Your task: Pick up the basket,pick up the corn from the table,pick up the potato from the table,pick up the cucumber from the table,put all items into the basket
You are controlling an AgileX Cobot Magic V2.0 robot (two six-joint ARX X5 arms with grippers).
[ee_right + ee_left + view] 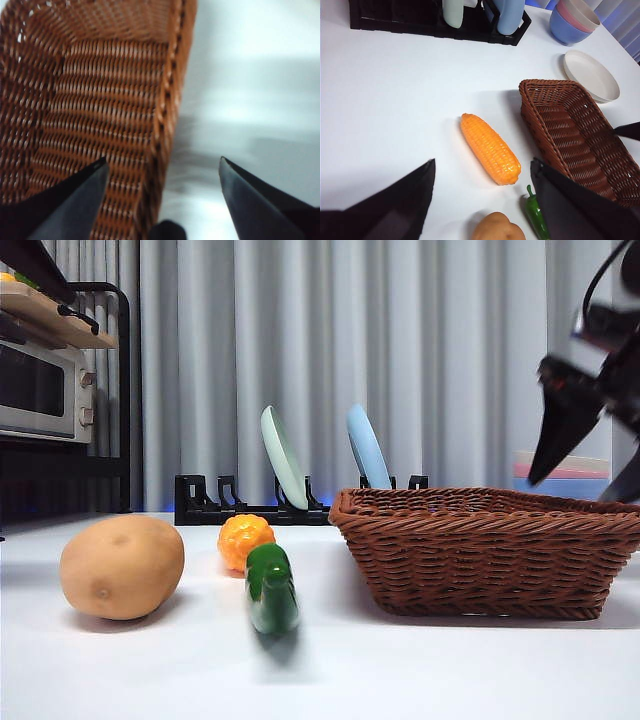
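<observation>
Right claw (162, 200) wide open, nothing held, hovering over basket's (480, 550) side rim: one jaw above woven interior, other above bare white surface (400, 670) outside. Blurred in front view, at basket's right end. Basket resting on surface, empty as far as visible.

Left claw (482, 200) also wide open, nothing held, raised above the veg. group. Corn (490, 148) lying flat betw. its jaws in wrist view, just beside basket wall, not touching. Potato (122, 566) near surface's front edge, left of corn. Cucumber (271, 587) lying end-on toward front edge, betw. potato and basket, just in front of corn; contact w/ corn unclear.

Behind: black dish rack (245, 505) w/ two upright plates, pale green (283, 457) and light blue (367, 448). Stacked bowls (572, 20) and white plate (590, 75) near far edge beyond basket.
</observation>
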